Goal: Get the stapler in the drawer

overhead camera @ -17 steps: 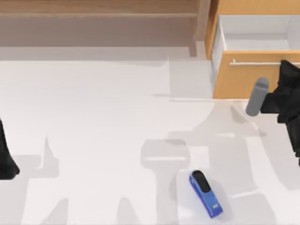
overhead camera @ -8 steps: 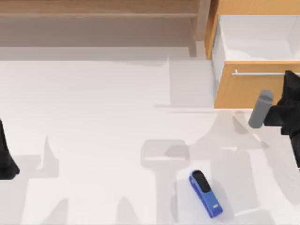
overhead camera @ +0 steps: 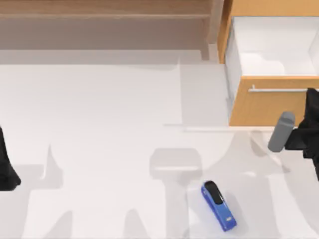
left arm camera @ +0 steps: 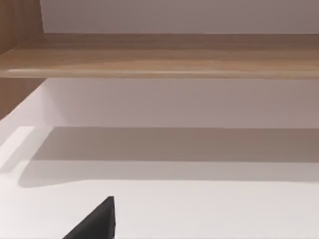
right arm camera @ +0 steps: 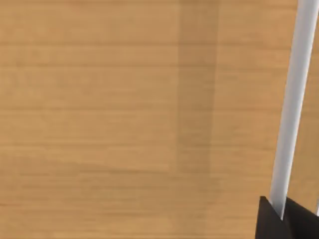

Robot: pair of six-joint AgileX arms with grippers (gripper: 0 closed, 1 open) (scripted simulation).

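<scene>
Gripping the thin silver bar handle (overhead camera: pixel 281 90) of the light tan wooden drawer (overhead camera: pixel 269 107) at the counter's (overhead camera: pixel 109 129) far right, my right hand (right arm camera: pixel 281 219) is clamped on it; the white interior lies exposed. The small blue stapler with its black top strip (overhead camera: pixel 218 205) lies on the counter, well apart. My left arm (overhead camera: pixel 6 164) sits parked at the left edge; I cannot tell its hand's state.

One stapler (overhead camera: pixel 218 205), one drawer (overhead camera: pixel 271 107), one shelf unit (overhead camera: pixel 104 12), two arms.
</scene>
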